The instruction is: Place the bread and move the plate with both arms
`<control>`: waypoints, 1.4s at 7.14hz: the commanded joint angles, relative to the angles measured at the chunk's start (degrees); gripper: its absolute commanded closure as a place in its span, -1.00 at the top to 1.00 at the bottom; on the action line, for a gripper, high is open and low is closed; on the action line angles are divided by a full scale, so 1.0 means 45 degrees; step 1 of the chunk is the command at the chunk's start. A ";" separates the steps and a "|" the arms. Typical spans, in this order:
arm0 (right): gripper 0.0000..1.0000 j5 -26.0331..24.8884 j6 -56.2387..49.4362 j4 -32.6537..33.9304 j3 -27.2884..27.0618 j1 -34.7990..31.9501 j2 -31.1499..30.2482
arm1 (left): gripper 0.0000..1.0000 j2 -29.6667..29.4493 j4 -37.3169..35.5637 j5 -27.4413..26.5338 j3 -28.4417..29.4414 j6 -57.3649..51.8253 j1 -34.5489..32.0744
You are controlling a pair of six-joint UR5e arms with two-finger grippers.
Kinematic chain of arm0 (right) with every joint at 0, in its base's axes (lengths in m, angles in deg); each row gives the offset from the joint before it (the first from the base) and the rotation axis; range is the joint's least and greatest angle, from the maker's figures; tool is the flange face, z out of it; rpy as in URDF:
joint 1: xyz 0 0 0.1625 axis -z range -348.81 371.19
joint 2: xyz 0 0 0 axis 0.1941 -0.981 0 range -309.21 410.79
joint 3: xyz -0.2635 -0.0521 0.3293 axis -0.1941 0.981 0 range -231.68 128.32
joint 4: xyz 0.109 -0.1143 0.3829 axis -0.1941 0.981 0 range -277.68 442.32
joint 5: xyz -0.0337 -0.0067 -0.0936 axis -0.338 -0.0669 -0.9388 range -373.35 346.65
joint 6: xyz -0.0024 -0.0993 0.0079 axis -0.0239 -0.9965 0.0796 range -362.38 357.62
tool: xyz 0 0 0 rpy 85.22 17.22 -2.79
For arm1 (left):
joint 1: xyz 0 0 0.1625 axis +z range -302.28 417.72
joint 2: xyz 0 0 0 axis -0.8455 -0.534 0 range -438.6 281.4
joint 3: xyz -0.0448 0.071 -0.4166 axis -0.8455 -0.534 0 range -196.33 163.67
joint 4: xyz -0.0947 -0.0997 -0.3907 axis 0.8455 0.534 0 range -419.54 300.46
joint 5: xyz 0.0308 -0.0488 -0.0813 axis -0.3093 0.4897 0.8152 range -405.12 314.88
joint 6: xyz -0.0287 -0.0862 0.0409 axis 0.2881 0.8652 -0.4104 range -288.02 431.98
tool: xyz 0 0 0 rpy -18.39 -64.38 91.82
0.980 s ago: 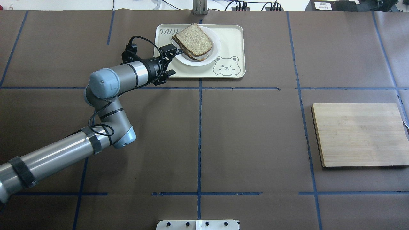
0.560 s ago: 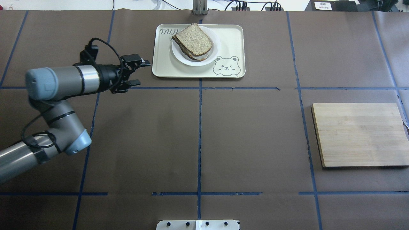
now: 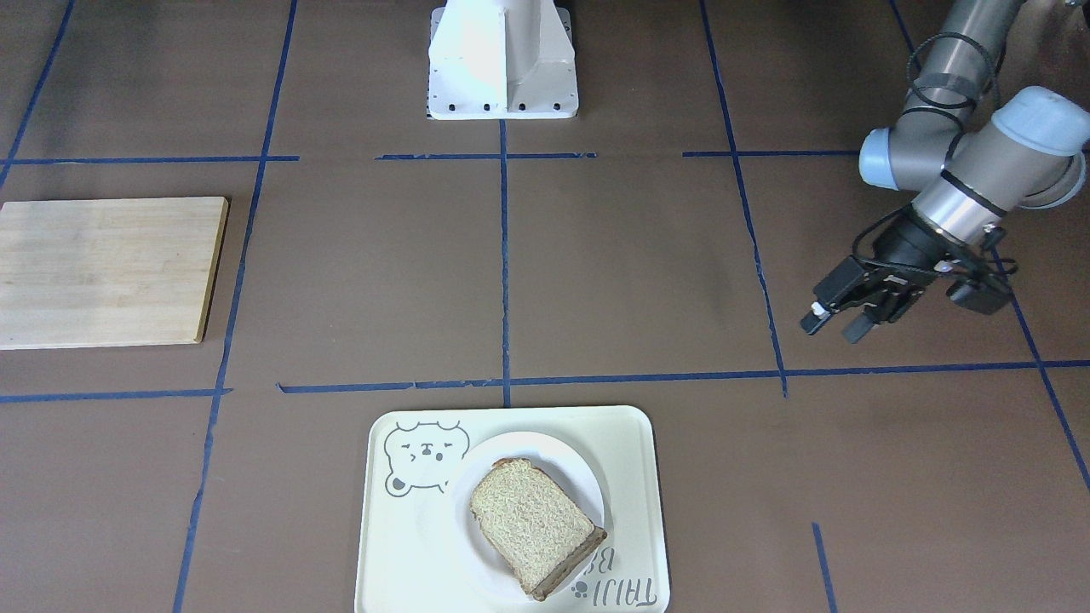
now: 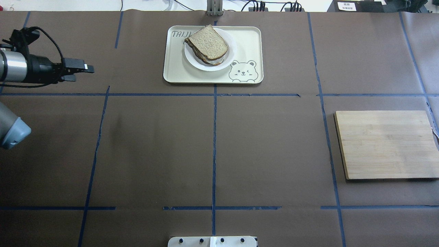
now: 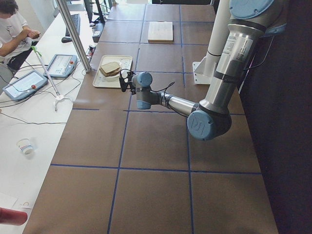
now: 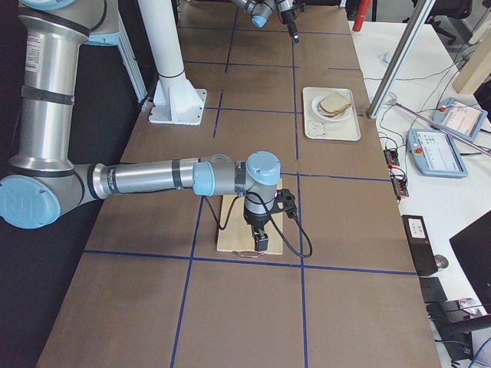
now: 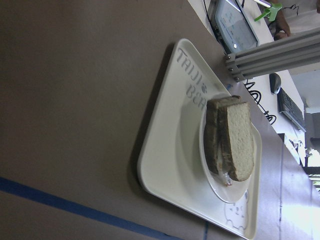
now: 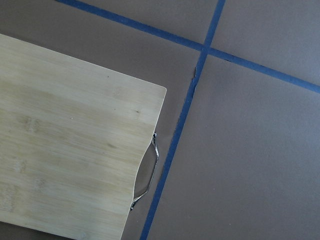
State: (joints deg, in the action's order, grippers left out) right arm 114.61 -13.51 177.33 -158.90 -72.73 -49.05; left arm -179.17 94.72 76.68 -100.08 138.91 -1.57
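The speckled tan bread (image 4: 208, 43) lies on top of a stack on the white plate (image 4: 232, 51), which sits on the cream bear tray (image 4: 248, 39). The front view shows the same bread (image 3: 530, 524) and plate (image 3: 581, 487), and the left wrist view shows the bread (image 7: 236, 140) from the side. My left gripper (image 4: 82, 73) is open and empty, far to the left of the tray; it also shows in the front view (image 3: 830, 328). My right gripper (image 6: 259, 242) hangs over the wooden board; I cannot tell whether it is open or shut.
A wooden cutting board (image 4: 386, 144) with a metal handle (image 8: 147, 172) lies at the right of the table. The white pedestal base (image 3: 502, 60) stands at the robot's side. Blue tape lines cross the brown table cover.
My left arm has pulled back from the plate's edge, far to the left, with its gripper open and empty. The bread and plate have stayed in place.
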 commanded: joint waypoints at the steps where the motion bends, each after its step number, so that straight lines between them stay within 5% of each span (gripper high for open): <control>1: 0.99 0.0021 0.0014 0.0000 0.0018 -0.0004 -0.0019 | 1.00 0.1192 -0.3692 0.0532 -0.0022 -0.8159 -0.2050; 3: 0.99 0.0021 0.0014 0.0000 -0.0001 -0.0004 -0.0019 | 1.00 0.1603 -0.7212 0.0591 -0.0080 -1.3115 -0.3536; 6: 0.99 0.0021 0.0034 0.0000 0.0019 -0.0004 -0.0038 | 1.00 0.2867 -1.2840 0.2463 -0.2590 -1.4366 -0.5415; 8: 0.99 0.0195 0.0073 0.0000 0.0057 -0.0004 -0.0077 | 1.00 0.4859 -1.3009 0.2681 -0.3962 -1.4347 -0.5496; 10: 0.99 0.0430 0.0073 0.0000 0.0019 -0.0004 -0.0175 | 1.00 0.4751 -1.3827 0.2700 -0.4122 -1.4367 -0.5477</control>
State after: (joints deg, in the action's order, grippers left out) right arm 116.06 -13.20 177.33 -158.74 -72.75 -49.64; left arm -158.03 34.40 88.68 -117.65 74.30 -26.18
